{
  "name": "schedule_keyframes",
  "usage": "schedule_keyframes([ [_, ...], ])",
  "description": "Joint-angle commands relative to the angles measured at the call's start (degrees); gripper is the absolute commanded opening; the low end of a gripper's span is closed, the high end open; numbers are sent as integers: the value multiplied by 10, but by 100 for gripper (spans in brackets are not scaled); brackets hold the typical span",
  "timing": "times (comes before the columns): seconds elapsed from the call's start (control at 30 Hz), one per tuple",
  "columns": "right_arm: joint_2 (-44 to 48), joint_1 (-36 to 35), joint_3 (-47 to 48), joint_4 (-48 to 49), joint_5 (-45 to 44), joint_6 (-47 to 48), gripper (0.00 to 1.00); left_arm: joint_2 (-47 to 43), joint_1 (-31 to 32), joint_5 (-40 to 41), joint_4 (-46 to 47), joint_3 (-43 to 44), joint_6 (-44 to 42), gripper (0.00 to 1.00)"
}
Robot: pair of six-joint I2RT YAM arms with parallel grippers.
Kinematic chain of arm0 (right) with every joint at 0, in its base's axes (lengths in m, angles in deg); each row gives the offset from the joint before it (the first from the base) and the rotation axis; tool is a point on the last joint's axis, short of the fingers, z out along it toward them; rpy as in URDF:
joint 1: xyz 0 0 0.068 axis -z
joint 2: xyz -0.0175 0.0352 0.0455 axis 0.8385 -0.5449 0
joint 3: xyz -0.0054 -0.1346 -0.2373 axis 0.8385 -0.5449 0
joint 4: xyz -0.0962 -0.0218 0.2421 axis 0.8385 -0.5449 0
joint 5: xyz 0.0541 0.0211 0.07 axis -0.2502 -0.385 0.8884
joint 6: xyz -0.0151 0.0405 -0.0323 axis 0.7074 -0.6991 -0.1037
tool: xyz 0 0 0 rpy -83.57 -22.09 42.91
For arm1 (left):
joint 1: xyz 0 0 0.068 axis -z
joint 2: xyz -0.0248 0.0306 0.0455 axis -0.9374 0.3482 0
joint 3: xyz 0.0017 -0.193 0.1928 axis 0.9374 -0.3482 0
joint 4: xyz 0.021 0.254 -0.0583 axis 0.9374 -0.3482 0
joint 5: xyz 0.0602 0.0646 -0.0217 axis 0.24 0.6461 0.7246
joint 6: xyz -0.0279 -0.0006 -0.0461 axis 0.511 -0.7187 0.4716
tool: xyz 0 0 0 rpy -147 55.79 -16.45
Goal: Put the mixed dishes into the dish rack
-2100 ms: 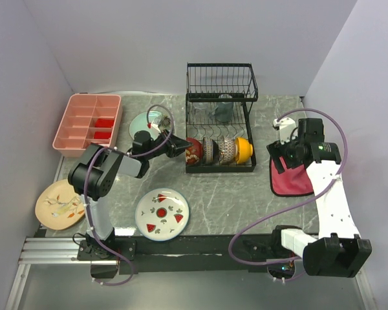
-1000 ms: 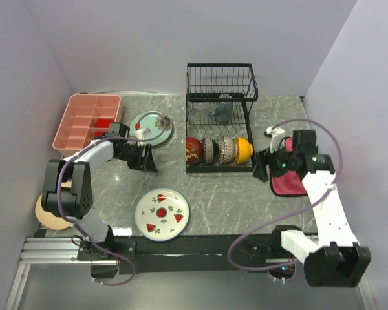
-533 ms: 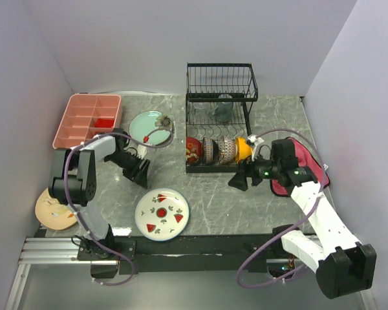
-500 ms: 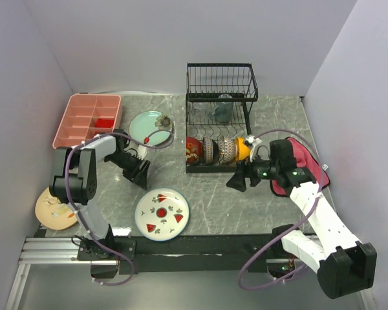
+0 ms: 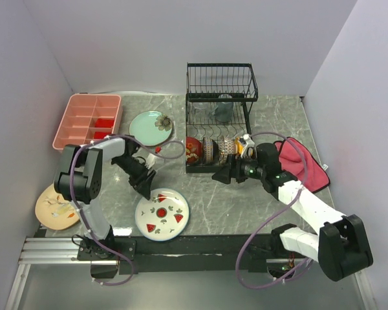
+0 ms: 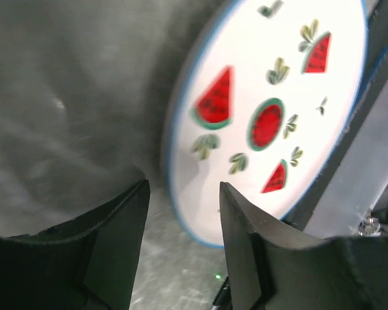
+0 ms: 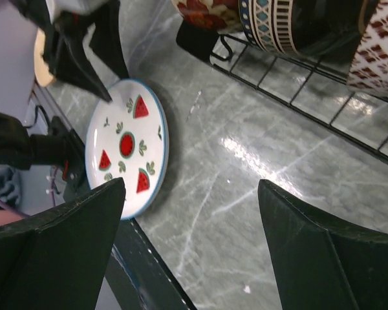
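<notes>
Black wire dish rack (image 5: 220,129) at the middle of the far edge, bowls (image 5: 210,150) standing on edge in its lower tray, three plates flat on the table.
White watermelon-print plate (image 5: 161,214) with blue rim, red slices and green leaves sits by the near edge, left of centre. Tan plate (image 5: 57,205) at the near left corner. Mint floral plate (image 5: 150,124) far, left of the rack. Left gripper (image 6: 181,194) just above the watermelon plate's far-left rim, fingers apart. Right gripper (image 7: 191,184) low before the rack, fingers spread wide.
</notes>
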Motion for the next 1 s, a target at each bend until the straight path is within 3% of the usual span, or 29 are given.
schedule_keyframes([
  [0.0, -14, -25, 0, 79, -29, -45, 91, -18, 42, 33, 34, -37, 4, 53],
  [0.1, -21, -36, 1, 84, -40, -46, 91, -10, 57, 55, 67, -43, 48, 46],
  [0.13, -24, -37, 1, 88, -41, -46, 91, 1, 59, 54, 75, -42, 67, 34],
  [0.2, -28, -37, -3, 96, -47, -46, 92, 10, 59, 50, 82, -31, 81, 24],
  [0.23, -28, -37, -6, 100, -46, -45, 92, 11, 59, 42, 87, -29, 97, 14],
  [0.33, -28, -40, -15, 126, -12, -22, 92, -7, 59, 28, 103, -9, 116, 3],
  [0.57, -18, -82, -1, 118, 97, 95, 98, -130, 46, -61, 120, 62, 97, 1],
  [0.97, -84, -132, 67, 85, 78, 192, 98, -222, 47, -161, 120, 61, 73, 1],
])
